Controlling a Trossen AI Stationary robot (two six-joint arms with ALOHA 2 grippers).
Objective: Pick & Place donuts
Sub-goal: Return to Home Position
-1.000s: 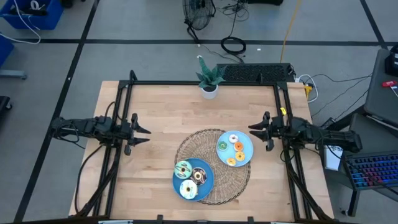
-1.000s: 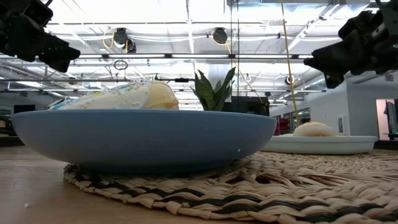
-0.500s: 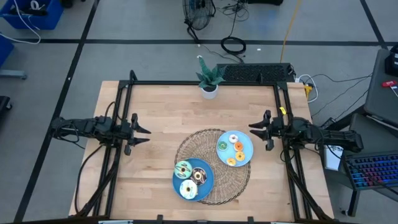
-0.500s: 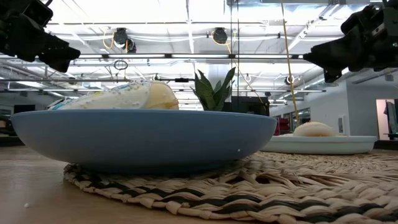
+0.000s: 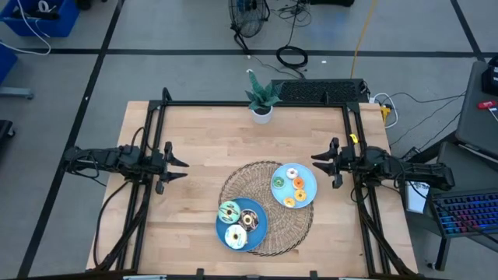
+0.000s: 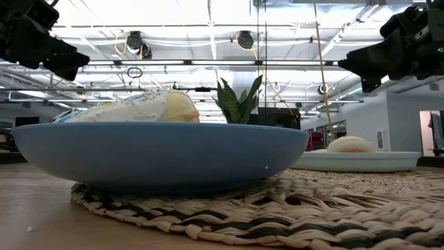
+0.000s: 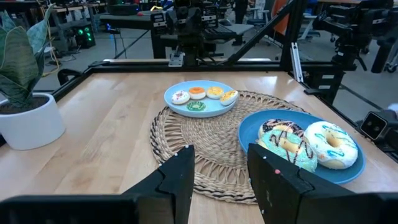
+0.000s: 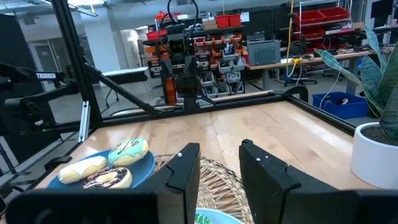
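Left end effector (image 5: 177,165) hangs mid-left of the overhead frame, right end effector (image 5: 319,163) mid-right. Both have their fingers partly open with nothing in them, well apart from the plates. Donuts all look plated: three big donuts (image 5: 238,221) on the dark blue plate (image 5: 260,232) at lower centre, small donuts (image 5: 292,187) on the light blue plate (image 5: 310,177) just up-right of it. Both plates sit on the woven mat (image 5: 233,183) on the tabletop (image 5: 202,132). I'd say this is the go-home step, pretty much finished. Next move only calls for holding the arms clear, nothing left to grab.
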